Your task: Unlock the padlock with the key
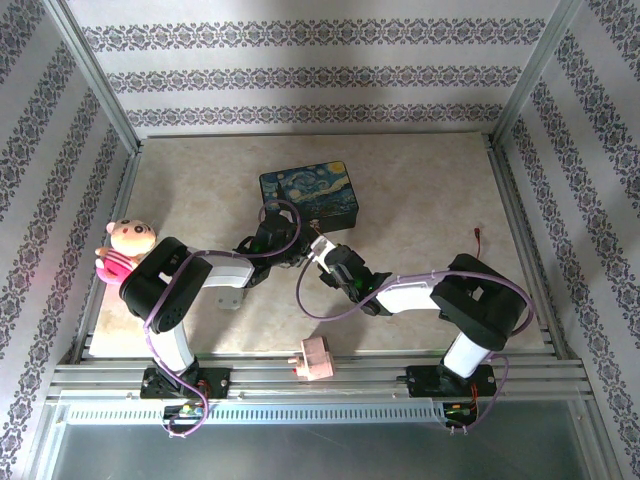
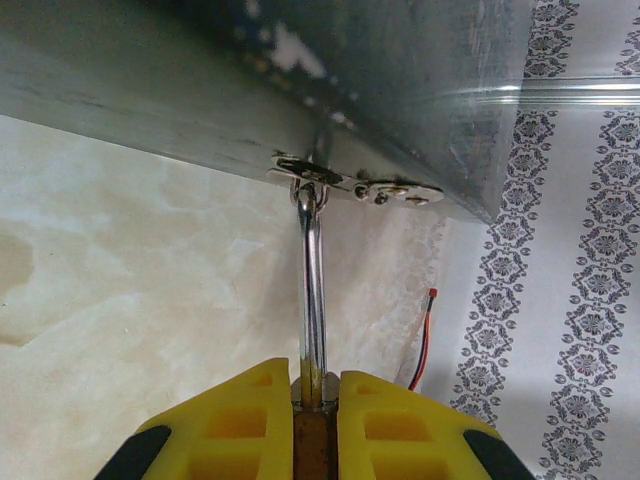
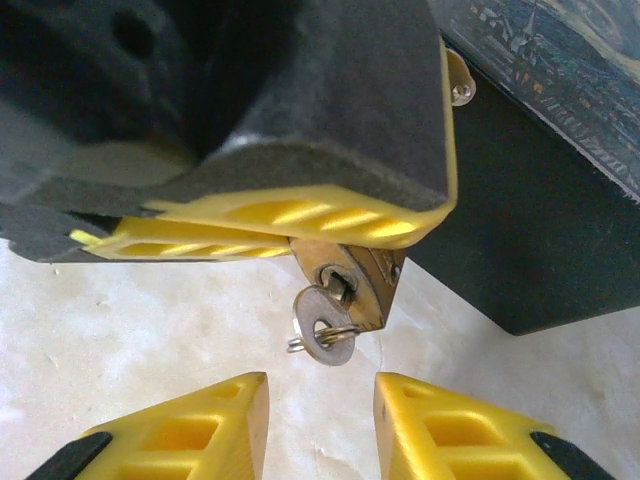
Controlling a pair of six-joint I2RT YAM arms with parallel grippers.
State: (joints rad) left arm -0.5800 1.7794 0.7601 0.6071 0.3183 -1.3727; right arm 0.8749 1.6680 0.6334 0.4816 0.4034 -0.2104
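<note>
The small brass padlock (image 3: 372,283) is clamped between the yellow fingers (image 3: 300,212) of my left gripper (image 2: 316,386), which is shut on its body. Its silver shackle (image 2: 313,270) runs up through the hasp (image 2: 308,172) on the dark blue starry-night tin (image 1: 305,195). The little grey key (image 3: 325,322) sits in the keyhole, its round head and a small wire ring hanging out. My right gripper (image 3: 320,400) is open just below the key, one finger on each side, not touching it. In the top view both grippers meet at the tin's front edge (image 1: 312,248).
A pink doll (image 1: 125,250) lies at the table's left edge. A pink block (image 1: 315,358) rests on the front rail. A red-black wire (image 1: 482,235) lies to the right. A grey plate (image 1: 232,298) shows under the left arm. The tin stands close behind both grippers.
</note>
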